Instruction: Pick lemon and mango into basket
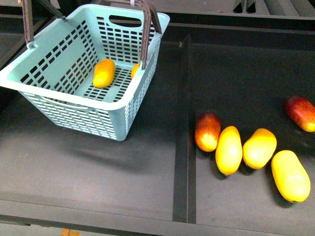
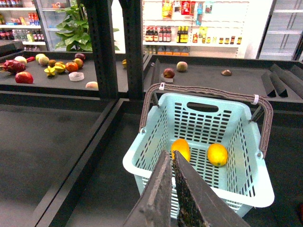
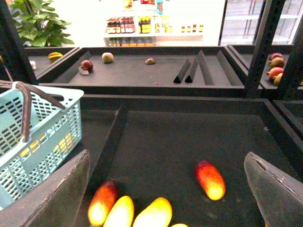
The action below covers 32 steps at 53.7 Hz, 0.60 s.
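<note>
The light blue-green basket (image 1: 74,101) stands at the back left of the dark shelf, its brown handles raised. On its floor lie a yellow-orange mango (image 1: 104,73) and a lemon (image 1: 135,70), which is partly hidden by a handle. The left wrist view shows the mango (image 2: 181,149) and the lemon (image 2: 217,154) side by side in the basket (image 2: 246,189). My left gripper (image 2: 171,153) is shut and empty, in front of the basket. My right gripper (image 3: 166,153) is open and empty, in front of the fruit bin. Neither gripper shows in the front view.
Right of a raised divider (image 1: 184,123) lie three yellow mangoes (image 1: 229,150) (image 1: 259,147) (image 1: 290,176) and two red-blushed mangoes (image 1: 207,131) (image 1: 301,112). Dark shelf posts (image 2: 102,47) and more fruit bins stand behind the basket.
</note>
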Each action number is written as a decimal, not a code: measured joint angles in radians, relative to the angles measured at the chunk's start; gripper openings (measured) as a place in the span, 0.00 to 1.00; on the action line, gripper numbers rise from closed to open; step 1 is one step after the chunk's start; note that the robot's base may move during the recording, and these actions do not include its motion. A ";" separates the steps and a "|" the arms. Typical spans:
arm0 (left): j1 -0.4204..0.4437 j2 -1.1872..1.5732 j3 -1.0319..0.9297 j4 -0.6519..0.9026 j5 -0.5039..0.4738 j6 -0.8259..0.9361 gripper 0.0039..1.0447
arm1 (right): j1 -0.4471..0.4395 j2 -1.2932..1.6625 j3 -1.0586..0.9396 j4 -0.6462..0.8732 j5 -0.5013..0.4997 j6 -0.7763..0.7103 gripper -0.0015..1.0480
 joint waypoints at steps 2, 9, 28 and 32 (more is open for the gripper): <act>0.000 -0.019 0.000 -0.019 0.000 0.000 0.03 | 0.000 0.000 0.000 0.000 0.000 0.000 0.92; 0.000 -0.078 0.000 -0.077 0.000 0.000 0.03 | 0.000 0.000 0.000 0.000 0.000 0.000 0.92; 0.000 -0.233 0.000 -0.263 0.000 0.000 0.03 | 0.000 0.000 0.000 0.000 0.000 0.000 0.92; 0.000 -0.312 0.000 -0.323 0.000 0.000 0.03 | 0.000 0.000 0.000 0.000 0.000 0.000 0.92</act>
